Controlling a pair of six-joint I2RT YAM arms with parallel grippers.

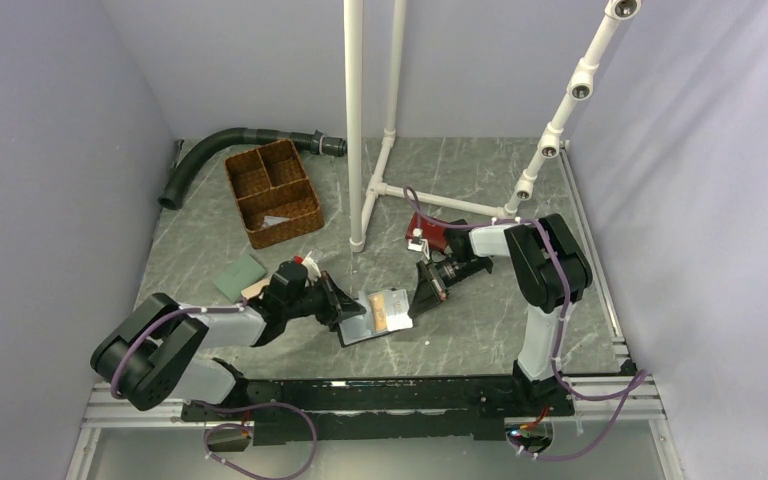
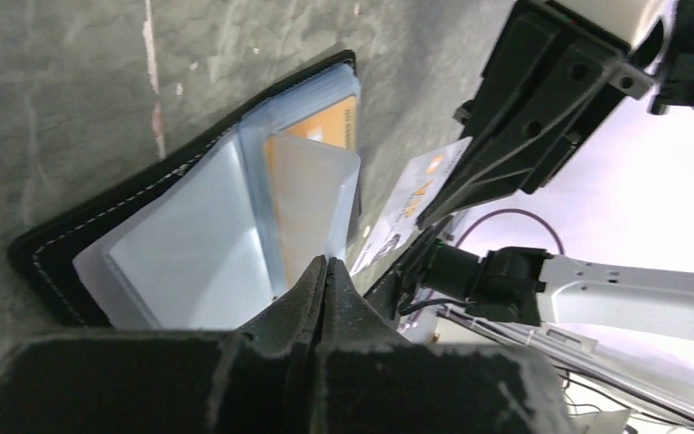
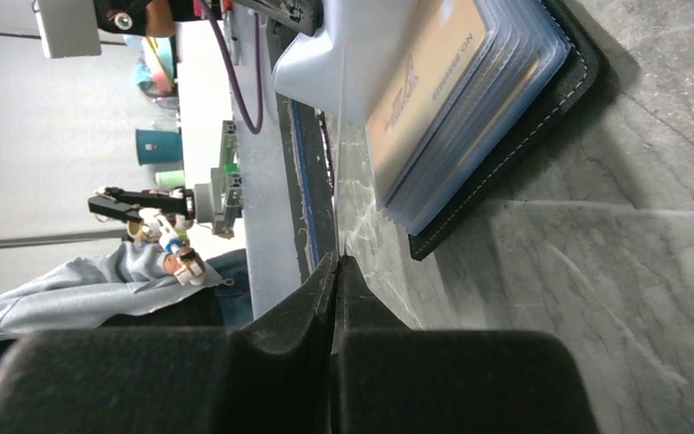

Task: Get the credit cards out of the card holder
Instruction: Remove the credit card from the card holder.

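- The desk looks smooth. The open card holder lies flat on it between the two end effectors, with nothing visibly pinning it. I reckon any sideways pull could drag the whole holder along.
- The left end effector is pressed together, its tip right at the near edge of the holder's clear sleeves. I cannot tell whether it nips a sleeve or only leans on it. If it only leans, the holder may lift or skid towards the other arm once a card catches.
- The right end effector is pinching a pale credit card, which runs edge-on straight ahead of its fingertips, just beside the holder's open end. The hold looks to be on the card's very rim, so a twist could let it slip or flick loose.
- An orange credit card sits inside the sleeves, ahead and to the right of the right fingertips. Going in for it means working very near the left end effector, and the two could knock together.
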